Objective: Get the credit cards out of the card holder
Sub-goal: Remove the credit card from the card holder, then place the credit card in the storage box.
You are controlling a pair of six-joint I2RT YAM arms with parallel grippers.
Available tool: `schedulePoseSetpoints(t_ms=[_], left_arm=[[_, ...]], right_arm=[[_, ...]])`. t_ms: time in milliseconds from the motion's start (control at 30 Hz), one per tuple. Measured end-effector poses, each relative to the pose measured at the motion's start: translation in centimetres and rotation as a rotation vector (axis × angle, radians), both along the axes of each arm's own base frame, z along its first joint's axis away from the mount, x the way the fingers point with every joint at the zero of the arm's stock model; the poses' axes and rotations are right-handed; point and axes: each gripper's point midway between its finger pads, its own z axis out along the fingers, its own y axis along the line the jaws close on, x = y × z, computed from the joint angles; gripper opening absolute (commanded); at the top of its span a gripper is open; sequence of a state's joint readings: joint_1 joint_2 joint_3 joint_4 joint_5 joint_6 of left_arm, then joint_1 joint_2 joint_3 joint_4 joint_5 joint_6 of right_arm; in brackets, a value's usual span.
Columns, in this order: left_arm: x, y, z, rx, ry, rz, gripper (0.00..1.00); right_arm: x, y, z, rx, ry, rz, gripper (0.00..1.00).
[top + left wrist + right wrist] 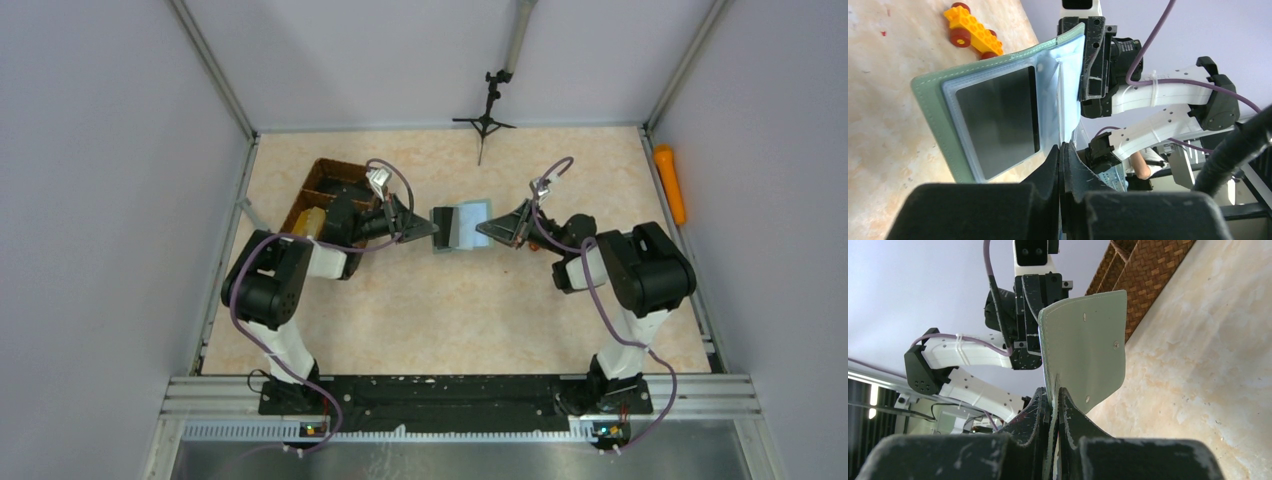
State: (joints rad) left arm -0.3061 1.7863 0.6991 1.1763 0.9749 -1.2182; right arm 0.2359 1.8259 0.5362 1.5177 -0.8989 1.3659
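Two tools on one object: the card holder (462,226) hangs open between them, mid-tabletop (450,320), just right of the wicker tray (325,185). It is lifted, its lower edge clear of the surface.

Left tool (432,228): clenched on the holder's left edge. In its wrist view the fingers (1050,165) pinch the thin blue-clear inner sleeve.

Right tool (487,232): clenched on the opposite edge. Its wrist view shows the grey-green outer cover caught between its fingers (1070,405).

One dark card (998,125) is visible, fully seated in a clear pocket on the blue-grey inside. No card is out yet. Whether other cards are present can't be told.

Key relation: the holder's span runs left to right, tool to tool. The pocket panel with the card fans off to one side of that line, so neither tool points at the card. In the left wrist view the card's near corner sits just beside the left tool's tips, and its long axis runs roughly along the tool-to-tool line. The left arm looks slightly nearer. Which pocket edge is open isn't clear.

Judgement: this is the spread-and-hold step, early in the task. One tool would have to let go and re-grip the card edge while the other keeps the holder.

A yellow toy block (973,31) lies on the tabletop beyond the holder, not involved.
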Motion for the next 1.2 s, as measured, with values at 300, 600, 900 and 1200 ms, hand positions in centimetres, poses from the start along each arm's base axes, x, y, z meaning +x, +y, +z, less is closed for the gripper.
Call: schedulePoseSetpoints(t_ms=[300,600,900,1200], left_arm=[[1.2,2.3,-0.1,0.178,-0.054,0.153,0.00],[5.0,6.1,1.2,0.500,-0.113,0.387,0.00],[9.7,11.4,2.4,0.726,0.038,0.704,0.00],[12.2,18.8,1.1,0.665,0.331,1.148,0.00]], right_arm=[[0.6,-1.6,-0.8,-0.003,0.043,-0.053,0.00],[0.8,-1.8,-0.6,-0.018,-0.001,-0.072,0.00],[0.8,-2.0,0.5,-0.035,-0.068,-0.099,0.00],[0.8,-2.0,0.3,-0.041,-0.064,-0.103,0.00]])
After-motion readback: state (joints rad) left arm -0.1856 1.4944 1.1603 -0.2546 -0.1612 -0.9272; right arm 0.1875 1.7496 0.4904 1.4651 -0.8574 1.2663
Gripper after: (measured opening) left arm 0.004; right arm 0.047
